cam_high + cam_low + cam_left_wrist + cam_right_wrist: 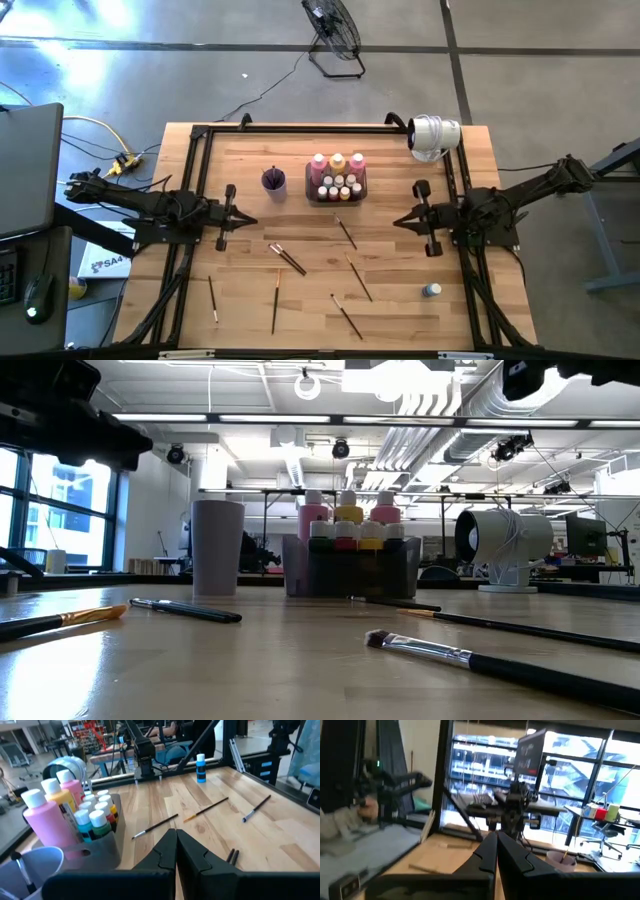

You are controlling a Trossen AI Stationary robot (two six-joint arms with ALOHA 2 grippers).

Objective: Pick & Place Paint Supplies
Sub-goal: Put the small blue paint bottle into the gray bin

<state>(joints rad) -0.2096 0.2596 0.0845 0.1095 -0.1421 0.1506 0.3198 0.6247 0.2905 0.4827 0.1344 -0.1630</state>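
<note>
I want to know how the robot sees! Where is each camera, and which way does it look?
High view: above, looking straight down at the table; both arms show, left gripper, right gripper.
Low view: at tabletop height, looking across at the tray.
Left wrist view: past shut fingers toward the tray.
Right wrist view: past shut fingers toward the left arm.
Shared: high and low both show the purple cup.
</note>
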